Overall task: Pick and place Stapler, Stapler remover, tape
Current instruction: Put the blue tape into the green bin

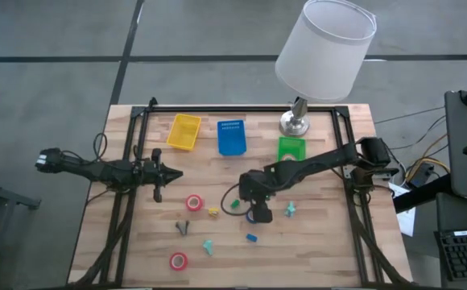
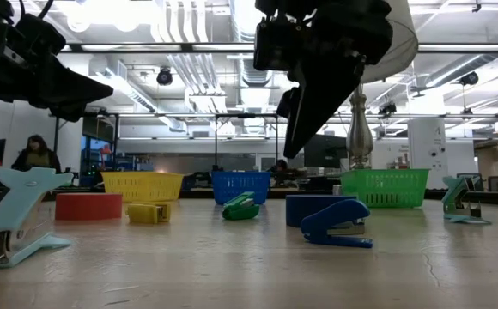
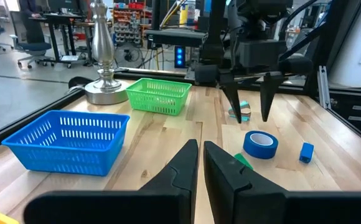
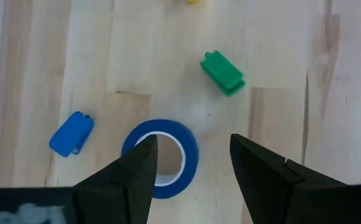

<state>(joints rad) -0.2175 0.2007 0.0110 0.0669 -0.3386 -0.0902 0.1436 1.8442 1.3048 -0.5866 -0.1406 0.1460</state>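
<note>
The right gripper (image 4: 190,165) is hanging over the middle of the wooden table (image 1: 322,250), its fingers (image 3: 233,102) partly open and pointing down above the blue tape roll (image 4: 160,158), which is lying flat on the planks; the roll is sitting between the finger tips as seen from the wrist, and the left wrist view is showing a gap between tips and tape. Near the roll a small blue stapler (image 4: 71,133) and a small green stapler (image 4: 223,73) are lying on the wood. Farther out, two red tape rolls (image 1: 194,203) are resting on the table's left half, with teal pieces (image 1: 208,246) and a yellow piece (image 1: 212,213) scattered between.

The left gripper (image 1: 171,174) is waiting over the table's left side, its fingers (image 3: 183,168) drawn nearly together.

Along the far edge a yellow basket (image 1: 183,131), a blue basket (image 1: 231,137) and a green basket (image 1: 291,148) are standing in a row, with a lamp (image 1: 324,50) behind them. Beyond the table, the low view is showing a bright workshop with ceiling lights and a person (image 2: 34,153) sitting at the left.
</note>
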